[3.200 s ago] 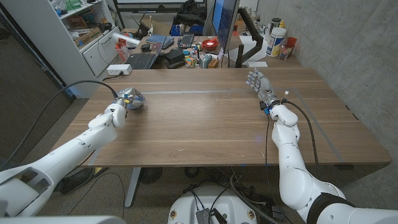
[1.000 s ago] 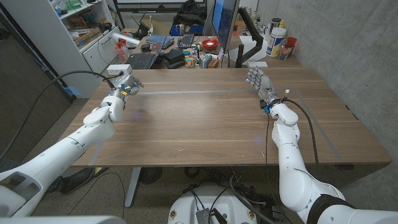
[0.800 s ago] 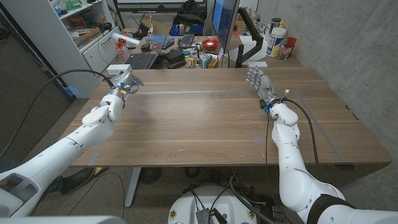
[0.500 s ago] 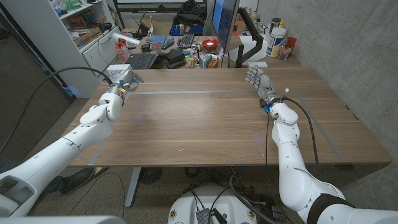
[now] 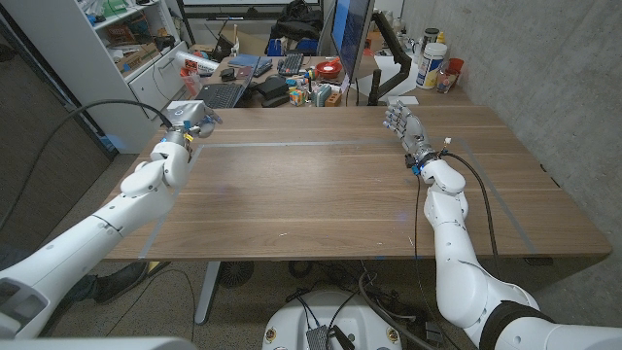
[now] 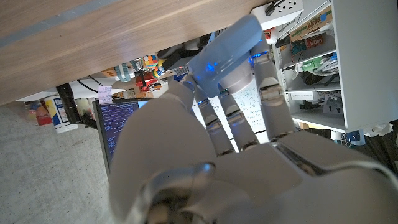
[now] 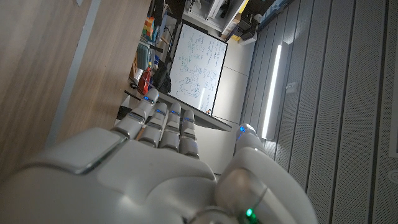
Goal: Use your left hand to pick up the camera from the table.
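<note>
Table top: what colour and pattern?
Brown wood grain on the table, clearest in the head view.

No text can be read in these pictures. The writing on the whiteboard (image 7: 199,62) and on the monitor (image 6: 118,124) is too small.

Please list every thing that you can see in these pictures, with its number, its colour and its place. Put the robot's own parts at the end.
table: one, brown wood, in front of the robot
laptop: one, dark, open, behind the table's far left edge
monitor: one, dark blue screen, behind the far edge, near the middle
tub: one, white, behind the far right corner
shelf: one, white, far left, with clutter in it
left hand: one, white, at the table's far left corner; too small to tell what it holds
right hand: one, grey, fingers apart, holds nothing, at the table's far right
</note>
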Available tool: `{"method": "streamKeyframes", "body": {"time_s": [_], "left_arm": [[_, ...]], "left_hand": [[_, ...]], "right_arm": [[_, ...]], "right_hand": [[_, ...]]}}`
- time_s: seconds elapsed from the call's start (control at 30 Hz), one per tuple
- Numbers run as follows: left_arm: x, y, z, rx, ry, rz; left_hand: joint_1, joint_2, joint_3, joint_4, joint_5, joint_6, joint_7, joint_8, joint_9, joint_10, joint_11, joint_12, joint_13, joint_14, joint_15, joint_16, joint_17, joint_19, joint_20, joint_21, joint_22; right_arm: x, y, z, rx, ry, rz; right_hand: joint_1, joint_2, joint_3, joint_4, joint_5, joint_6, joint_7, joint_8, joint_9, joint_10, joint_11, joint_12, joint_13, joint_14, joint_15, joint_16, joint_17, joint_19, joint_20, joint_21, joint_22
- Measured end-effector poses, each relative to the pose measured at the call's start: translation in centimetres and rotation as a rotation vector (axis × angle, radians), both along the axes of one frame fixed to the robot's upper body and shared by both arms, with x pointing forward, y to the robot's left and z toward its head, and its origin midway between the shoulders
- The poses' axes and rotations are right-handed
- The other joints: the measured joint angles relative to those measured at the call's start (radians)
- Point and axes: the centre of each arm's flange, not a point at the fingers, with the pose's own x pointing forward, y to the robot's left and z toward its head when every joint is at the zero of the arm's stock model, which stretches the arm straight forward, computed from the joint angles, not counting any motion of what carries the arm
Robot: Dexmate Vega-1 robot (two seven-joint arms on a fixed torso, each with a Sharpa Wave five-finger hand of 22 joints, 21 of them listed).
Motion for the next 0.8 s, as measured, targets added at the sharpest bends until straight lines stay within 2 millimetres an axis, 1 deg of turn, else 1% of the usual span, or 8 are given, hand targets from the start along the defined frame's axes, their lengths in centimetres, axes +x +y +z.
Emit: {"method": "streamKeyframes", "body": {"time_s": [0.1, 0.17, 0.3, 0.47, 0.53, 0.8], "left_arm": [[-0.2, 0.0, 0.2, 0.000, -0.005, -0.002], [-0.3, 0.0, 0.3, 0.001, -0.009, -0.001], [-0.6, 0.0, 0.6, 0.002, -0.018, -0.003], [-0.9, 0.0, 0.9, 0.000, -0.026, -0.005], [-1.0, 0.0, 1.0, -0.001, -0.030, -0.006], [-1.6, -0.2, 1.5, 0.004, -0.057, -0.011]], "left_hand": [[0.000, 0.000, 0.003, 0.003, 0.000, 0.004, -0.004, 0.000, 0.000, 0.000, 0.000, 0.000, 0.000, 0.000, 0.000, 0.000, 0.000, 0.000, 0.000, 0.000, 0.000], [0.000, 0.000, 0.003, 0.003, 0.000, 0.004, -0.004, 0.000, 0.000, 0.004, 0.004, 0.000, 0.000, 0.000, 0.000, 0.000, 0.000, 0.000, 0.000, 0.000, 0.000], [0.000, 0.000, 0.003, 0.003, 0.000, 0.009, 0.002, 0.000, 0.000, 0.004, 0.004, 0.000, 0.000, 0.000, 0.000, 0.000, 0.000, 0.000, 0.000, 0.000, 0.000], [0.000, 0.000, 0.002, 0.003, -0.002, 0.009, 0.002, 0.000, 0.000, 0.014, 0.000, 0.000, 0.005, 0.011, 0.000, 0.000, -0.002, 0.000, 0.000, -0.004, 0.000], [0.000, 0.000, 0.002, 0.003, -0.003, 0.015, 0.007, 0.000, 0.000, 0.014, 0.000, 0.000, 0.005, 0.011, 0.000, 0.000, -0.003, 0.000, 0.000, -0.004, 0.000], [-0.003, 0.000, 0.002, 0.003, -0.003, 0.015, 0.007, 0.000, 0.000, 0.020, -0.005, 0.000, 0.005, 0.022, 0.000, 0.000, -0.003, 0.000, 0.000, -0.004, 0.000]], "right_arm": [[0.0, 0.0, 0.0, 0.000, -0.002, -0.001], [0.0, 0.0, 0.0, 0.001, -0.002, -0.001], [0.0, 0.0, 0.0, 0.002, -0.003, -0.002], [0.0, -0.1, 0.0, 0.004, -0.005, -0.003], [0.0, -0.1, 0.0, 0.004, -0.005, -0.003], [-0.4, -0.1, 0.1, 0.009, -0.014, -0.006]], "right_hand": [[0.000, 0.000, 0.000, 0.000, 0.000, 0.000, 0.000, 0.000, 0.000, 0.000, 0.000, 0.000, 0.000, 0.000, 0.000, 0.000, 0.000, 0.003, -0.003, 0.000, 0.000], [0.000, 0.000, 0.000, 0.000, 0.000, 0.000, 0.000, 0.000, 0.000, 0.006, -0.006, 0.000, 0.000, 0.000, 0.000, 0.000, 0.000, 0.006, -0.006, 0.000, 0.000], [0.000, 0.000, 0.000, 0.000, 0.000, 0.000, 0.000, 0.000, 0.000, 0.006, -0.005, 0.000, 0.000, 0.000, 0.000, 0.000, 0.000, 0.005, -0.005, 0.000, 0.000], [0.000, 0.000, 0.000, 0.000, 0.000, 0.000, 0.000, 0.000, 0.000, 0.006, -0.005, 0.000, 0.000, 0.000, 0.000, 0.000, 0.000, 0.005, -0.005, -0.007, 0.000], [0.000, 0.000, 0.000, 0.000, 0.000, 0.000, 0.000, 0.000, 0.000, 0.005, -0.005, 0.000, 0.000, 0.000, 0.000, 0.000, 0.000, 0.005, -0.005, -0.007, 0.000], [0.000, 0.000, 0.000, 0.000, 0.000, 0.000, 0.000, 0.000, 0.000, 0.005, -0.005, 0.000, 0.000, 0.000, 0.000, 0.000, 0.000, 0.005, -0.005, -0.007, 0.000]]}}
